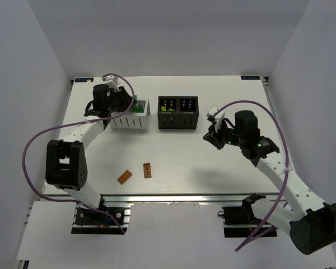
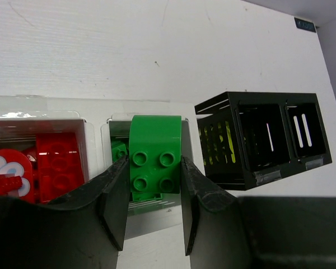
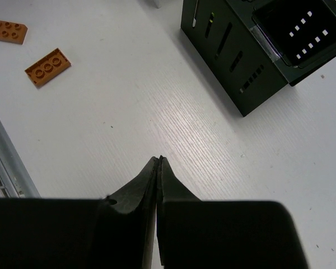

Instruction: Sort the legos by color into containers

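At the near edge of the table (image 1: 213, 174), left of the midline, we see two brown-orange legos: one (image 1: 124, 177) lies on a diagonal and the other (image 1: 147, 170) just beside it has its long axis running roughly near to far. Neither is touched by any arm. Farther in and off to the right, the right gripper (image 1: 213, 136) hovers with its jaws pressed together on nothing, and from its own camera those two legos lie ahead and to the left, well apart from it. Farther back on the left, the left gripper (image 2: 154, 163) pinches a green lego (image 2: 155, 134) by its two side faces, studs turned toward the wrist camera. This is the relation that counts: the green lego hangs over the right-hand compartment of the white container (image 1: 126, 122), where more green plastic shows below it, while the left-hand compartment next door holds red legos (image 2: 59, 162). We judge the drop needs only a short descent and a release, with no sideways shift, since a drift to the left would land green among red. The black container (image 1: 178, 119) stands just beside the white one to the right, between the two grippers, and the free right arm looks the likelier one for the brown-orange pair
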`<state>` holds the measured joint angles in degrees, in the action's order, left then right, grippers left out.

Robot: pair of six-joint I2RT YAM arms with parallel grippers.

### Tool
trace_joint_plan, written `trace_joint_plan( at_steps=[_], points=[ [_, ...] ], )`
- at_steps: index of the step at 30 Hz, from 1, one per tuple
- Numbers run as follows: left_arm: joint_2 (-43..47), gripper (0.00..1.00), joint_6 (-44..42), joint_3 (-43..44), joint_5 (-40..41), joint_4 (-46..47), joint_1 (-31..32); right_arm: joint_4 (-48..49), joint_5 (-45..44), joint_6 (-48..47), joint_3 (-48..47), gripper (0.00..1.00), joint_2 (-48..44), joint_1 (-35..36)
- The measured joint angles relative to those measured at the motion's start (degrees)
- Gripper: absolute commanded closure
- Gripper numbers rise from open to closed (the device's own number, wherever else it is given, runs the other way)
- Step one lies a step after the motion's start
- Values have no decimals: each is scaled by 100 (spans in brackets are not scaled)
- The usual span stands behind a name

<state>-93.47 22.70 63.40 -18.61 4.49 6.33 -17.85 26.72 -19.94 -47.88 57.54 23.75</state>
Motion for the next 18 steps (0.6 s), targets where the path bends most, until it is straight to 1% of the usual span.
trace_joint_plan(
  at_steps=[3,7,10,16,18],
  points=[
    [-2,96,-46,37,39,-94,96,0,0,0,0,96,0,0],
    [-31,84,-96,133,96,-186,177,0,0,0,0,95,0,0],
    [-90,77,-125,203,157,-236,212,0,2,0,0,95,0,0],
    [-98,73,-166,205,254,-374,214,0,2,-2,0,94,0,0],
    [-98,70,-168,205,278,-400,216,0,2,-2,0,94,0,0]
  ],
)
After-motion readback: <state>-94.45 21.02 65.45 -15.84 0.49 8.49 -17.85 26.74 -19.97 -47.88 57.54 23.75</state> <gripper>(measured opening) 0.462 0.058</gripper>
